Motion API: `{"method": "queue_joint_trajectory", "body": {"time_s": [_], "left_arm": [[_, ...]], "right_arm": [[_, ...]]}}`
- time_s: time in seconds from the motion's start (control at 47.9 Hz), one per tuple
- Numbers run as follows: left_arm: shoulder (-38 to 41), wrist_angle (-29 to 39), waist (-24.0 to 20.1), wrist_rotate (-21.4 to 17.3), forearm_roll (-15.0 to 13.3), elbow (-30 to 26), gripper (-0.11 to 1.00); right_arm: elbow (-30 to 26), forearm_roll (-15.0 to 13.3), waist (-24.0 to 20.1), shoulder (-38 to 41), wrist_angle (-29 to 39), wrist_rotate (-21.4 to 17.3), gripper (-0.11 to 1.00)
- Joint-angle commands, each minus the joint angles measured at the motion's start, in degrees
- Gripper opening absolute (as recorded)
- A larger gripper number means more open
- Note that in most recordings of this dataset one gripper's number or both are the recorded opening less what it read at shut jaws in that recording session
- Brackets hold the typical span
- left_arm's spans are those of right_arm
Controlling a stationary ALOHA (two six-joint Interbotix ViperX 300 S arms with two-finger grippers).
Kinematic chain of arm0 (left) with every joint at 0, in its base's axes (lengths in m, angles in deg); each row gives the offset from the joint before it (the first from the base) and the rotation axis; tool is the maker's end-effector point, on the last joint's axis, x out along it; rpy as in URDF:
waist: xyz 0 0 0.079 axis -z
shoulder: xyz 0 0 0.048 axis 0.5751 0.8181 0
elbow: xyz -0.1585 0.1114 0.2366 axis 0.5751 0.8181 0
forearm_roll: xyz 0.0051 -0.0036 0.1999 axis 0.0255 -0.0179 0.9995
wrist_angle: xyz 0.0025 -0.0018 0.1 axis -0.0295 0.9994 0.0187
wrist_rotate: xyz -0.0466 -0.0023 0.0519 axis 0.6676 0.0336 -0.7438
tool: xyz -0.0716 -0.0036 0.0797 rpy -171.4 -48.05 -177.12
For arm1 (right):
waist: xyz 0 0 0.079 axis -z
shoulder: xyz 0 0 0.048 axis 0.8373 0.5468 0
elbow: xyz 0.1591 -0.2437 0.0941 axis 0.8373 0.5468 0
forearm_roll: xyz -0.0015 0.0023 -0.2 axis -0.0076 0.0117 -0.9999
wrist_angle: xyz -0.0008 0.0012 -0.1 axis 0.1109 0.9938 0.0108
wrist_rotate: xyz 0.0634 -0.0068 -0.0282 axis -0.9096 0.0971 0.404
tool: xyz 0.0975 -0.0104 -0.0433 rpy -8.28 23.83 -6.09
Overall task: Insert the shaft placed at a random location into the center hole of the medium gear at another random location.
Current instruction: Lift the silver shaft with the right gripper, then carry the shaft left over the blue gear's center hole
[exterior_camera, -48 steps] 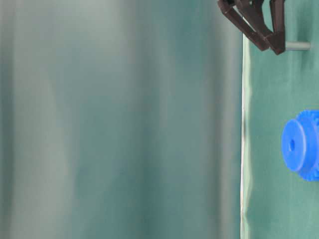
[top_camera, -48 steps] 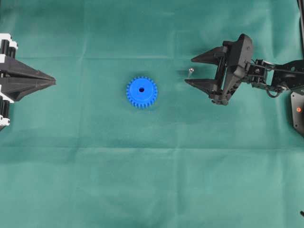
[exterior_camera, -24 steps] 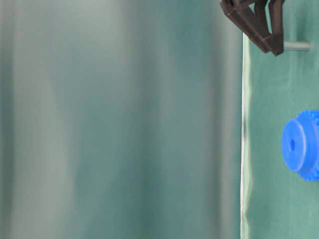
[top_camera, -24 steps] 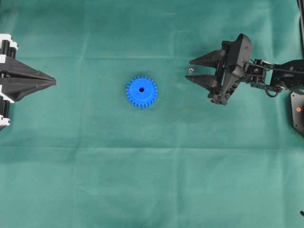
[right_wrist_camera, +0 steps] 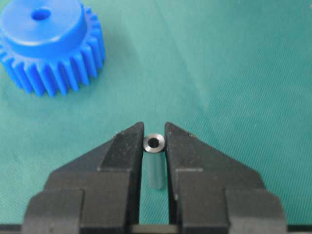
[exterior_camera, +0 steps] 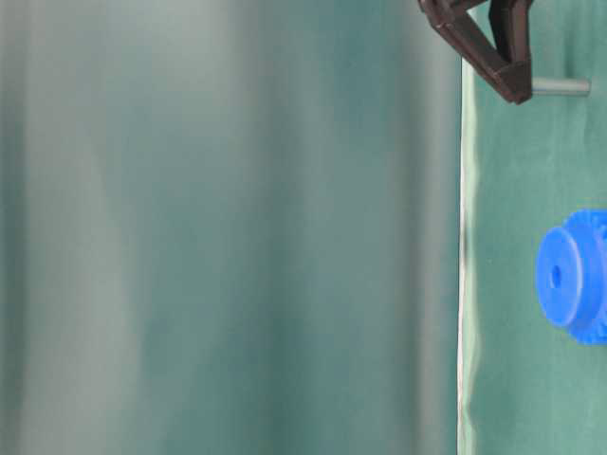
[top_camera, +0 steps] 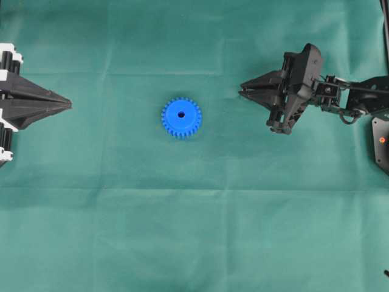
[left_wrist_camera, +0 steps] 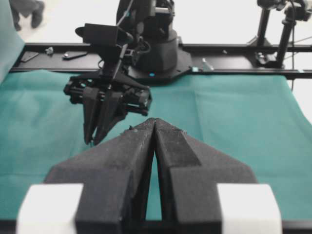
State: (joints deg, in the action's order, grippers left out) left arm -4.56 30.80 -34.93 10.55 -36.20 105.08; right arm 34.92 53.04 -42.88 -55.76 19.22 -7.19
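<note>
The blue medium gear [top_camera: 181,118] lies flat on the green cloth, its center hole [top_camera: 181,114] facing up. It also shows in the right wrist view as the gear [right_wrist_camera: 48,44] at top left, well ahead of the jaws. The silver shaft [right_wrist_camera: 155,165] stands upright between the fingers of my right gripper [right_wrist_camera: 154,127], which press on both its sides. In the table-level view the shaft [exterior_camera: 560,86] pokes out past the fingertips [exterior_camera: 517,90]. My right gripper [top_camera: 242,92] is to the right of the gear. My left gripper [top_camera: 68,105] rests shut at the far left, holding nothing.
Green cloth [top_camera: 194,231] covers the whole table. The right arm's base [left_wrist_camera: 156,48] and a black rail stand along the far edge in the left wrist view. A black part with an orange dot [top_camera: 382,140] sits at the right edge.
My right gripper's jaws have closed from wide open onto the shaft, which now stands hidden between the fingertips in the overhead view. The gear and left arm have not moved.
</note>
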Motion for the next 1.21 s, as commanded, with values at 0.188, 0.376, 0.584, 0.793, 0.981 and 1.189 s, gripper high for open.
{"method": "queue_joint_trajectory", "body": {"time_s": [0.188, 0.376, 0.584, 0.793, 0.981, 1.189], "left_arm": [[0.44, -0.44, 0.0, 0.09, 0.18, -1.23, 0.0], [0.44, -0.35, 0.0, 0.09, 0.18, -1.23, 0.0], [0.44, -0.44, 0.0, 0.09, 0.18, -1.23, 0.0], [0.44, -0.35, 0.0, 0.18, 0.18, -1.32, 0.0], [0.44, -0.44, 0.0, 0.18, 0.18, -1.23, 0.0], [0.44, -0.35, 0.0, 0.18, 0.18, -1.23, 0.0]], "right_arm": [[-2.11, -0.09, 0.26, -12.92, 12.74, 2.2, 0.13], [-2.55, -0.26, 0.26, -17.58, 17.58, 2.81, 0.13], [-2.72, -0.26, 0.26, -17.49, 17.84, 2.81, 0.13], [-3.52, -0.18, -0.26, -16.87, 17.58, 2.72, 0.13], [-6.77, 0.09, -1.93, -14.06, 17.58, 2.46, 0.13], [-12.48, 0.09, -4.39, -9.32, 18.02, 2.37, 0.13]]}}
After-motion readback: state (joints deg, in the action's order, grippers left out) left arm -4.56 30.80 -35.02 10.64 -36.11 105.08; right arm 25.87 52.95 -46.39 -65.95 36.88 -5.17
